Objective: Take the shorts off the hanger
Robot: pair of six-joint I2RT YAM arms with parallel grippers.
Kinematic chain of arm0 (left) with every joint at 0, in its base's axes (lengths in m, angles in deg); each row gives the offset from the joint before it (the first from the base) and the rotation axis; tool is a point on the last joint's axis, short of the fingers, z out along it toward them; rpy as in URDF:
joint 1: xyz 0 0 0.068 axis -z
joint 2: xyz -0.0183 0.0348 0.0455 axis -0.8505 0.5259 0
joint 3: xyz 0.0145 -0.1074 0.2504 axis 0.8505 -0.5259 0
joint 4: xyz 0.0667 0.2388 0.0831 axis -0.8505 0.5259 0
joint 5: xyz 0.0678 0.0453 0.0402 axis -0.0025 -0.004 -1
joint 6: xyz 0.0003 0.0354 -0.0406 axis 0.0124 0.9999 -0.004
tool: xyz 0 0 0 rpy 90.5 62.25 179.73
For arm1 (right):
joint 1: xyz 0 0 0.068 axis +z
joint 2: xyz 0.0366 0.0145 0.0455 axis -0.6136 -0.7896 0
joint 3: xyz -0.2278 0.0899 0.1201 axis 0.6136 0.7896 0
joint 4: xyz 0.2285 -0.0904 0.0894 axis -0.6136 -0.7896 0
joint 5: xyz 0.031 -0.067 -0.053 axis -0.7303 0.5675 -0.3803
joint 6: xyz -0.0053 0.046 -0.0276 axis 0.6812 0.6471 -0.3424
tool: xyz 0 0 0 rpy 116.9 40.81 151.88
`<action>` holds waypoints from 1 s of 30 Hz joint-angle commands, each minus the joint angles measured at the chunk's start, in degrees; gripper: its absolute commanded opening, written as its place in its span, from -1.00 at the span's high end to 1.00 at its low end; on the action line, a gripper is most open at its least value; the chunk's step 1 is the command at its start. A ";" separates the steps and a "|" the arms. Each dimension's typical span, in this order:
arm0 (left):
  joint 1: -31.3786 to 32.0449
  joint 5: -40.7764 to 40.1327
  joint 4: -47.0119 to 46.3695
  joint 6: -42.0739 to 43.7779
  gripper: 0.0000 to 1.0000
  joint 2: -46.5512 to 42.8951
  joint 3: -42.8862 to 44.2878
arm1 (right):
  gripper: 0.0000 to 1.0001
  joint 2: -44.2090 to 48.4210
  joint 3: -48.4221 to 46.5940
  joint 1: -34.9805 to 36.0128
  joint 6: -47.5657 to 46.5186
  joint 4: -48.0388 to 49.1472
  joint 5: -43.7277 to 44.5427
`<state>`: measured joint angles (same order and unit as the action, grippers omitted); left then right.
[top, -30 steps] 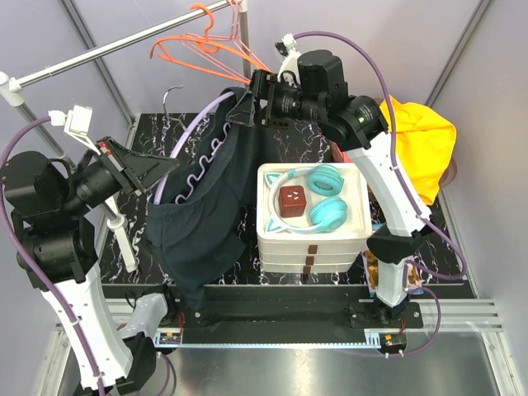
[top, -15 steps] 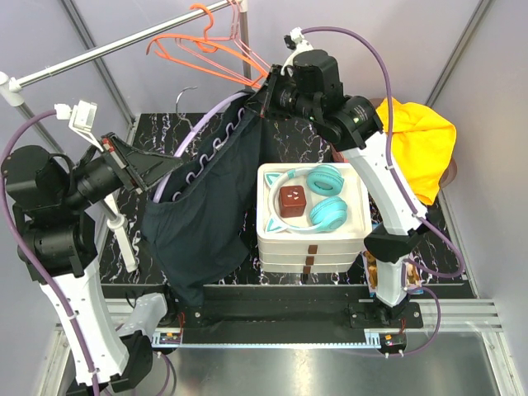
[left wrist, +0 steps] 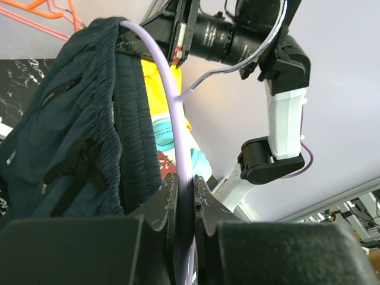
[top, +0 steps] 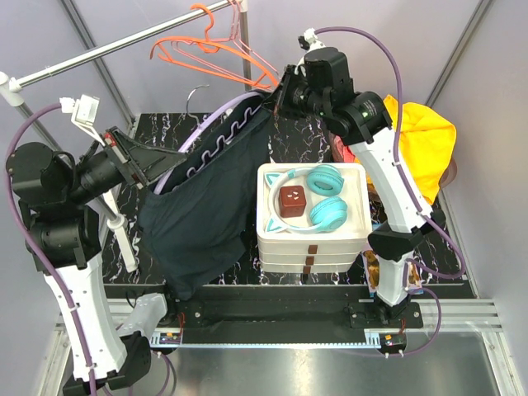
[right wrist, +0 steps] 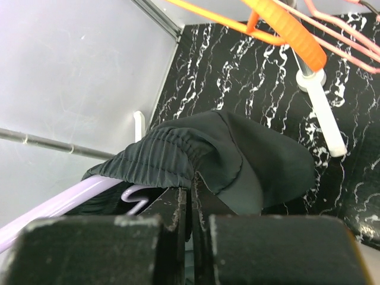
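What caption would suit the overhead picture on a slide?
Two arms: left gripper clamps the lilac hanger, right gripper pinches the dark shorts draped on it.

Shorts [top: 202, 214] dark navy, drawcord [left wrist: 74, 163] black. Hanger [left wrist: 176, 119] lilac; spare hangers [top: 210, 56] orange and pink. Bench [right wrist: 249, 65] black with white marble veining. Headphones [top: 328, 210] teal, stacked trays [top: 355, 235] white, small cube [top: 291, 199] maroon. Cloth [top: 425, 144] yellow

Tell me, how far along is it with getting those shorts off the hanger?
Done: the left gripper is shut on the purple hanger. In hand: the right gripper pinches the shorts at the waistband. Left: pulling them off; the waistband sits over the hanger's arm, not yet free.
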<state>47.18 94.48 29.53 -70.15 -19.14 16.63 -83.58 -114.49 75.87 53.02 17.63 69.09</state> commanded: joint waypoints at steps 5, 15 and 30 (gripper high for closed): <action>0.28 5.01 -47.57 -33.13 1.00 -1.38 -5.37 | 1.00 3.95 3.44 -4.88 -2.50 -3.71 2.96; 0.02 3.26 -27.03 -19.53 1.00 1.08 0.44 | 1.00 8.52 9.32 -7.61 -4.43 -3.89 1.82; 0.11 -0.88 -29.34 -19.14 1.00 -0.42 -1.40 | 1.00 13.18 21.46 -15.61 -5.92 0.23 -3.98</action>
<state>47.96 97.36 11.49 -87.18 -16.67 13.07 -71.56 -94.86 65.55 50.96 16.56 59.58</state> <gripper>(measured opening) 0.102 0.012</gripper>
